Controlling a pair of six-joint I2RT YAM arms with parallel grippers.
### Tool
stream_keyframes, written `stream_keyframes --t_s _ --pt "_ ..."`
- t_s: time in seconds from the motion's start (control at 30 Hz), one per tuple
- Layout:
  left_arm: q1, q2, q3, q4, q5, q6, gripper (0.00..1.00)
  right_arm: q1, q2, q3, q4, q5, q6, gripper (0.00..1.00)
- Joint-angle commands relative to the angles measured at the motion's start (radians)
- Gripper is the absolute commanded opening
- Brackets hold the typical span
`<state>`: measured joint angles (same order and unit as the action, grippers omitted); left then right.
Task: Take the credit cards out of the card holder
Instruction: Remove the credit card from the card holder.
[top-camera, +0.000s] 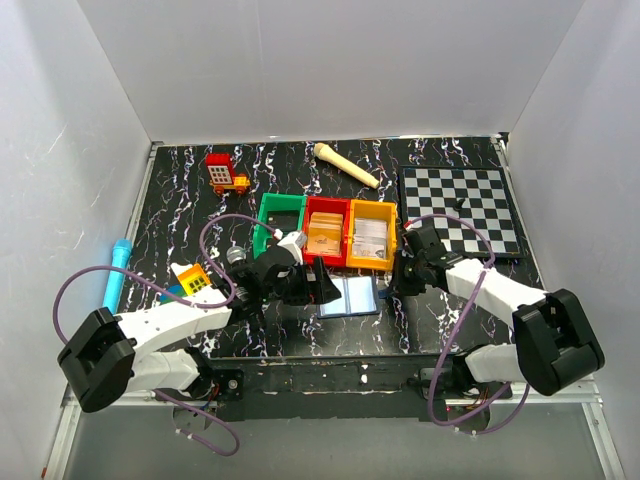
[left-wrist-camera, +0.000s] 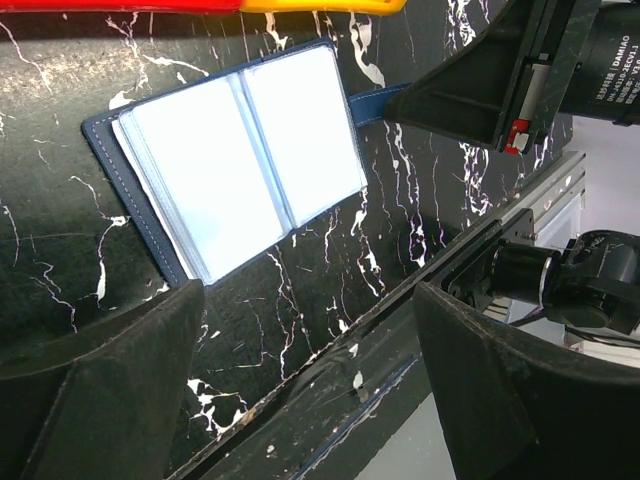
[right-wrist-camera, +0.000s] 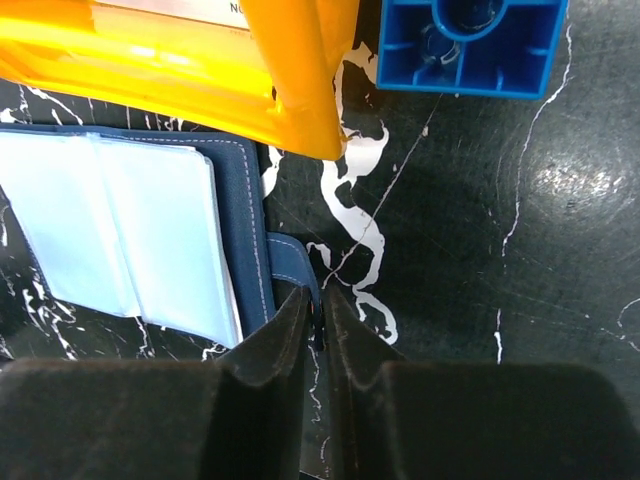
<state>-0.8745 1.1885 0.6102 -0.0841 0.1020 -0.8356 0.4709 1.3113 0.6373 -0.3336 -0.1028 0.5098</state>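
Close to the table's (top-camera: 180, 215) near edge, at its middle, the card holder (top-camera: 352, 297) lies open and flat, pale blue-grey sleeves up. From above, the two arms crowd in on it from either side and hide how they meet it.

The left wrist view shows the left gripper (left-wrist-camera: 305, 335) held above the table just short of the open card holder (left-wrist-camera: 235, 165), its fingers (left-wrist-camera: 100, 385) spread wide with nothing between them. It also catches the right gripper (left-wrist-camera: 515, 95) from the side, at the end of the holder's dark strap (left-wrist-camera: 372, 103).

The right wrist view settles that. The right gripper (right-wrist-camera: 320, 305) has closed to a narrow slit, and the navy strap (right-wrist-camera: 292, 268) runs in between its fingers (right-wrist-camera: 262, 395), pinched there. Just beyond, close to the holder's far edge, is a corner of the orange bin (right-wrist-camera: 210, 75), and beside it a small blue block (right-wrist-camera: 470, 45) that the overhead view does not show.

Further back, green (top-camera: 280, 212), red (top-camera: 327, 215) and orange (top-camera: 371, 218) bins stand in a row. A chessboard (top-camera: 462, 205) fills the far right corner, and a wooden peg (top-camera: 345, 165) lies by the far edge.
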Motion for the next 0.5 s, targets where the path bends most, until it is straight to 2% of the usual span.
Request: stream_keyframes --t_s 0.0,0.07,0.27,0.47 --pt "-0.004 -0.003 -0.013 0.029 0.016 0.007 0.84 -0.005 -0.03 0.001 0.018 -0.012 -0.017 0.13" --pt "-0.004 0.003 -0.015 0.026 0.012 0.001 0.84 -0.003 -0.056 -0.004 0.005 -0.02 -0.019 0.02" --pt "-0.004 0.04 -0.013 0.021 0.011 -0.017 0.84 0.034 -0.155 -0.042 -0.024 -0.055 -0.004 0.01" --pt "-0.004 0.15 0.02 0.04 0.039 -0.026 0.83 0.084 -0.274 -0.106 -0.05 -0.087 0.047 0.01"
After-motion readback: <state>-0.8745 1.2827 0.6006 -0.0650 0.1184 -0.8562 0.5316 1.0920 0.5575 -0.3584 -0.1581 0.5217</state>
